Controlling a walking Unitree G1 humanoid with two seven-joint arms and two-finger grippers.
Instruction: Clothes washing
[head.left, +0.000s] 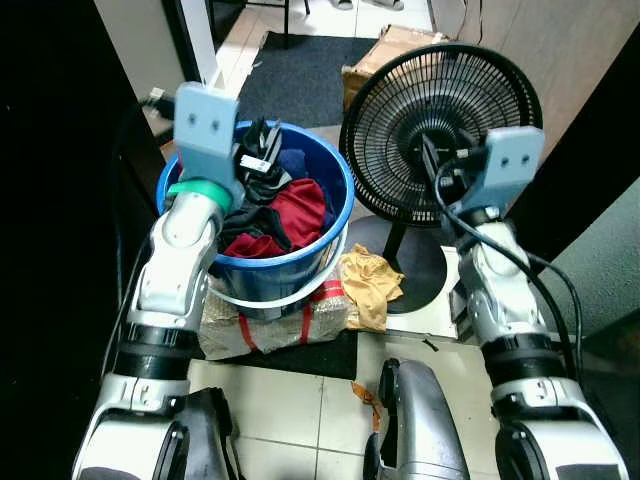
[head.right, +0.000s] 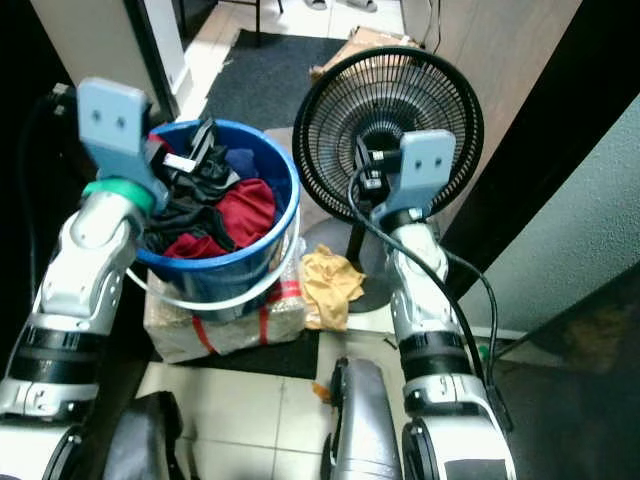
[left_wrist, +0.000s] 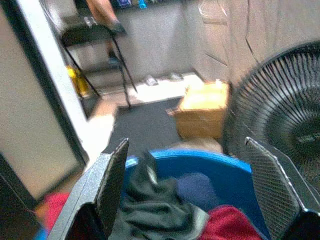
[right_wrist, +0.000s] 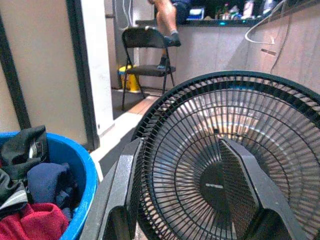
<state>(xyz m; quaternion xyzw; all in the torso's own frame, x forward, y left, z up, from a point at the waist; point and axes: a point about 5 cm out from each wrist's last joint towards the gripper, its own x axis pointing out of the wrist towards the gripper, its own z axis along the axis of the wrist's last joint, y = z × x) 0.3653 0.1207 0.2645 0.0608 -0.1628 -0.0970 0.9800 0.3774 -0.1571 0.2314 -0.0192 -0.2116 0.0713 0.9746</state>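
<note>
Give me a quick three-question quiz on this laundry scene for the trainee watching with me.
1. True or false: the blue bucket holds clothes, among them a red garment.
2. Which gripper is raised over the bucket: A) left gripper, B) right gripper?
3. Fill in: the yellow cloth lies on the floor between the bucket and the base of the ____.

Key
1. True.
2. A; its fingers stand apart above the clothes, while the right one faces the fan.
3. Fan.
</note>
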